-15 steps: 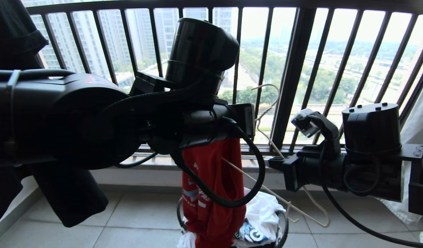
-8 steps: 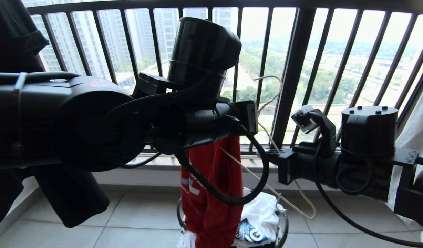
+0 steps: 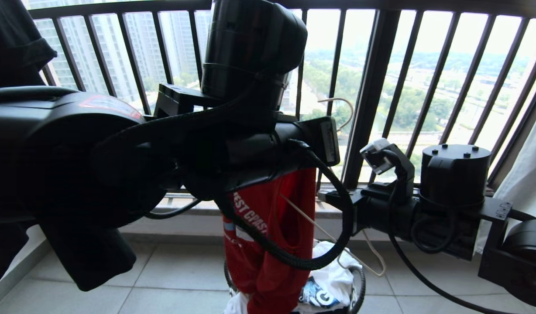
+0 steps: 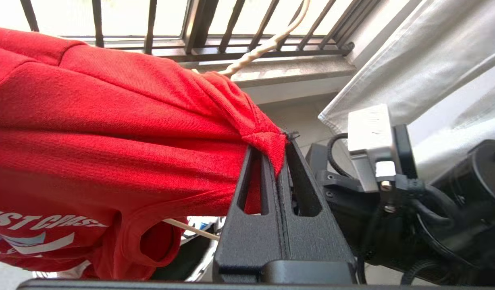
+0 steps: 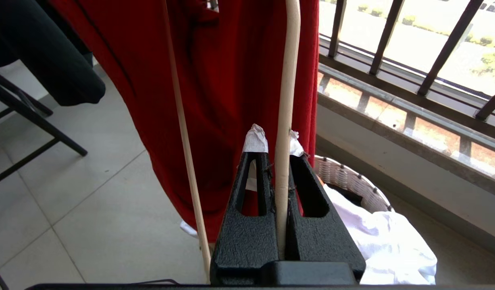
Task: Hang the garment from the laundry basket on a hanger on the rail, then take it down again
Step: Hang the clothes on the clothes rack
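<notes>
So right up close, my left gripper [image 4: 277, 161] is clamped tight on a bunched bit of the garment [image 4: 110, 133], up near its top edge, so the red tee hangs long and loose below it instead of sitting in a heap. That's the point: with the fabric dangling free I've got an opening to work the hanger into.

Beside it, my right gripper [image 5: 280, 161] is closed on one thin arm of the hanger [image 5: 287, 80], holding it tilted with the hook [image 3: 340, 109] up toward the bars and the other arm already poking into the red cloth. Looks to me like the threading step is only just started.

Below both, the laundry basket [image 3: 359, 279] sits on the tile with the white printed T-shirt [image 3: 333, 274] inside, the tee's hem trailing down to it. Beyond is the window railing [image 3: 372, 87]. The rail itself isn't in view, so hanging is a ways off.
</notes>
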Motion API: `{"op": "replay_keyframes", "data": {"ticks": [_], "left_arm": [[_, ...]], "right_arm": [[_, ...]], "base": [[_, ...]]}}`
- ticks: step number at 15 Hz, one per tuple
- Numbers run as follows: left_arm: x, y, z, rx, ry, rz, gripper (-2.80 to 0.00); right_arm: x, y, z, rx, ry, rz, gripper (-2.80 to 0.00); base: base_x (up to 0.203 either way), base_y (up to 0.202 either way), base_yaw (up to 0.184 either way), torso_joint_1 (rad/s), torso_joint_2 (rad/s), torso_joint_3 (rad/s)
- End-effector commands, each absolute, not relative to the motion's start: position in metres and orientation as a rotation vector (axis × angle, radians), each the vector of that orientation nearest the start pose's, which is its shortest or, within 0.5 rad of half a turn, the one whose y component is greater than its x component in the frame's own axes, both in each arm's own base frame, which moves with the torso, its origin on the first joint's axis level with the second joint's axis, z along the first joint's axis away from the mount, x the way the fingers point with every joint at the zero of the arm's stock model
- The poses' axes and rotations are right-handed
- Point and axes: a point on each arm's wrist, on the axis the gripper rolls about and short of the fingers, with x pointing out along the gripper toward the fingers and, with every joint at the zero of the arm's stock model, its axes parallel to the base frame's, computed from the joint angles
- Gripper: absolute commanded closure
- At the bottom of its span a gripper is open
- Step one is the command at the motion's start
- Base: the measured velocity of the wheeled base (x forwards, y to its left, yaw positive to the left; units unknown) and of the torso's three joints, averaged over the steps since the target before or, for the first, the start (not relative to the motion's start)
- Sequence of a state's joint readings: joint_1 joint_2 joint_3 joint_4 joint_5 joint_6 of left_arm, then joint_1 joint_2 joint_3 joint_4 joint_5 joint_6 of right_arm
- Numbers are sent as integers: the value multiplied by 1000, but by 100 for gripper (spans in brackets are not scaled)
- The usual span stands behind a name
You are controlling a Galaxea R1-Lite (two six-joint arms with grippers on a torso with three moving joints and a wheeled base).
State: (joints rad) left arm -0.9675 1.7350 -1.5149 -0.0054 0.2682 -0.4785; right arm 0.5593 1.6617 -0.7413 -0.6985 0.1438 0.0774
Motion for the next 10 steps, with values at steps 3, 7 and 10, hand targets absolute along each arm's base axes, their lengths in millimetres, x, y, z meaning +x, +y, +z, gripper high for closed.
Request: {"op": "replay_keyframes", "data": {"ticks": [3, 7, 10], "left_arm": [[179, -264, 326, -388, 347, -761, 0], [173, -258, 336, -331, 313, -781, 0], [181, -262, 327, -278, 329, -757, 0]], "right_arm": [[244, 164, 182, 26, 245, 701, 0], [242, 162, 186, 30, 225, 689, 0], [237, 158, 195, 38, 193, 690, 0]], "base": [[0, 0, 0, 0, 0, 0], [0, 0, 0, 0, 0, 0], [0, 0, 0, 0, 0, 0]]}}
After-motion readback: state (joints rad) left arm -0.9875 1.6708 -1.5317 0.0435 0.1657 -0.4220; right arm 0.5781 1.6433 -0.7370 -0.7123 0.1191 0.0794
